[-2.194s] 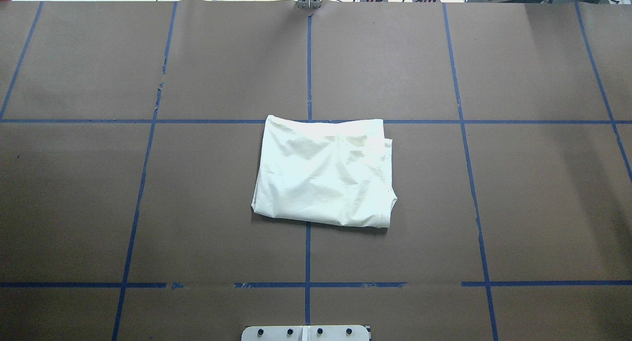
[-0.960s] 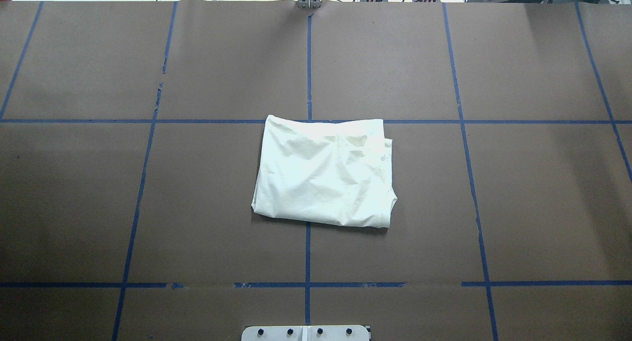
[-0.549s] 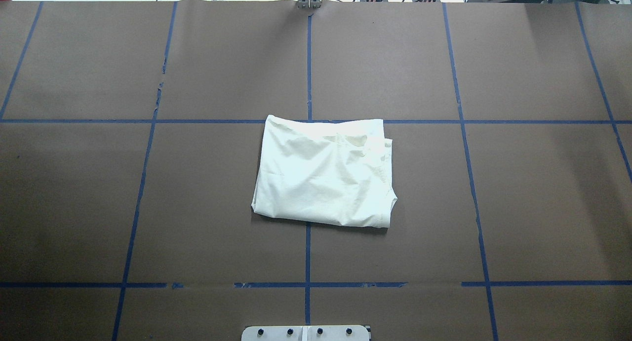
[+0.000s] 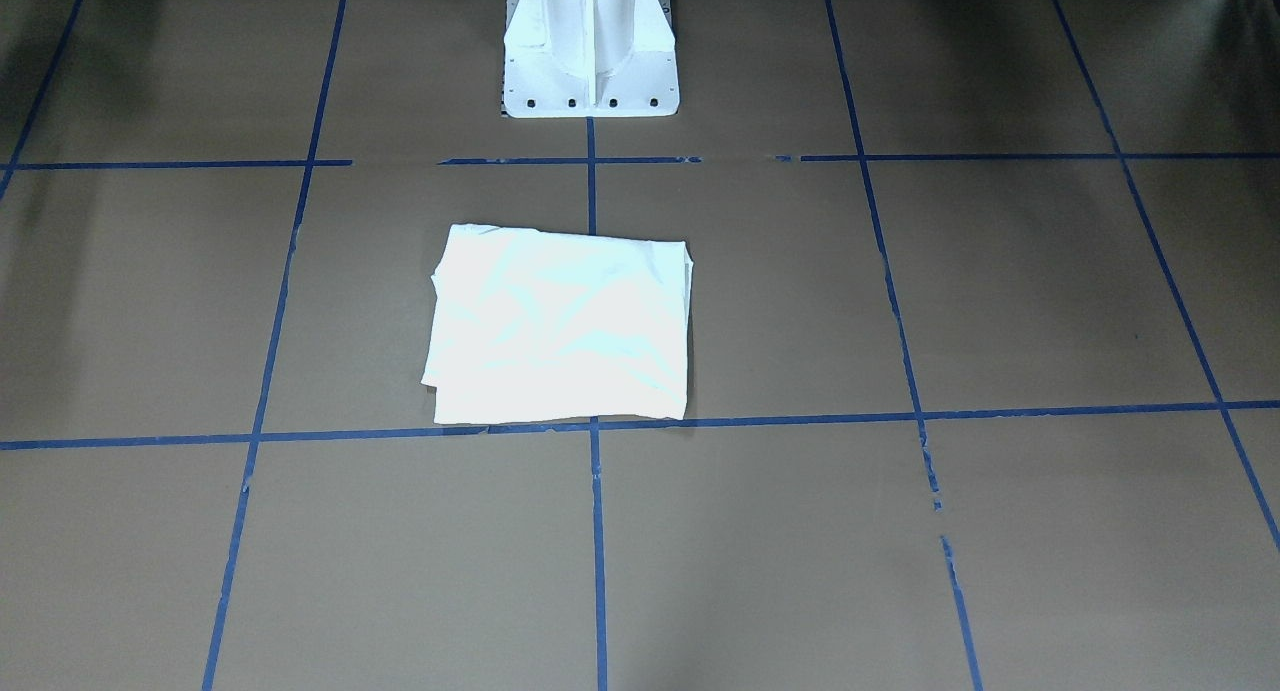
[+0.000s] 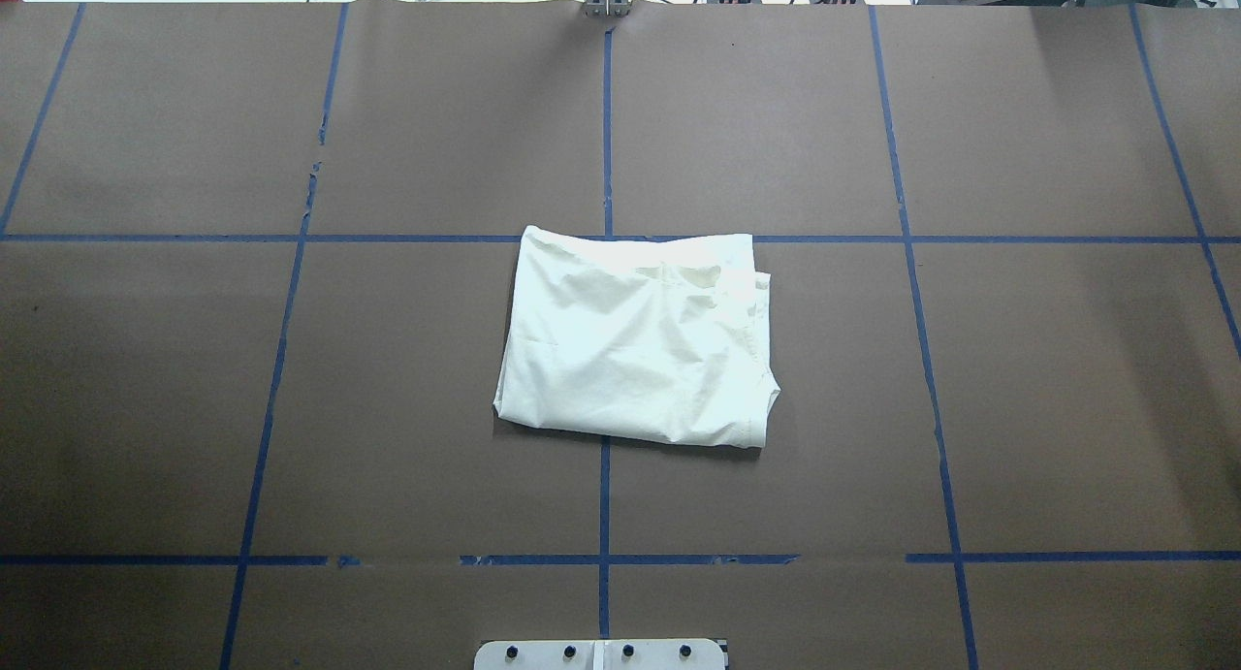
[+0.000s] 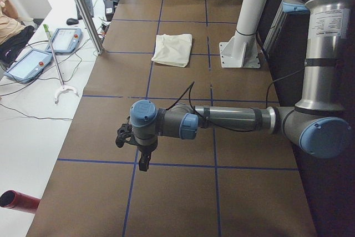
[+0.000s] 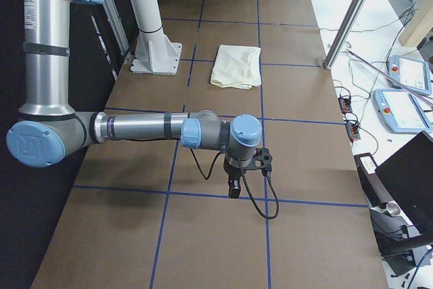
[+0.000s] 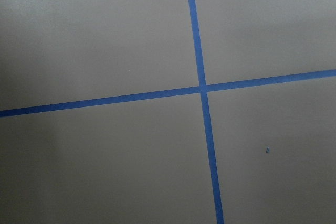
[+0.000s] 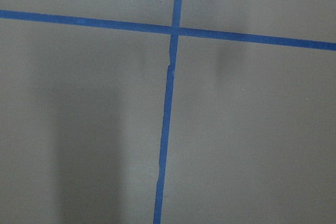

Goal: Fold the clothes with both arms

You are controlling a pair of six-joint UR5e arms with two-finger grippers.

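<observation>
Judging from layout, folding looks done. Nearest robot: white metal pedestal base (image 4: 590,41). Beyond, mid-table on brown paper-covered table (image 5: 1066,408): pale cream T-shirt (image 5: 635,345), compact rumpled rectangle, plain side up, straddling blue tape gridline (image 5: 603,495). Grey jointed left arm (image 6: 233,119), right arm (image 7: 135,126) hang over table ends, well apart from it; black left gripper (image 6: 143,162), right gripper (image 7: 234,187): cannot tell spread or pressed together. Next, if anything: both reach centre, square offset edge layers.

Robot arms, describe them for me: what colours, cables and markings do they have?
Both the left arm and right arm are silver-grey metal tubes with light-blue joint caps. A black cable loops to each small black gripper: left gripper, right gripper. Each arm carries a white printed label on one tube.
</observation>
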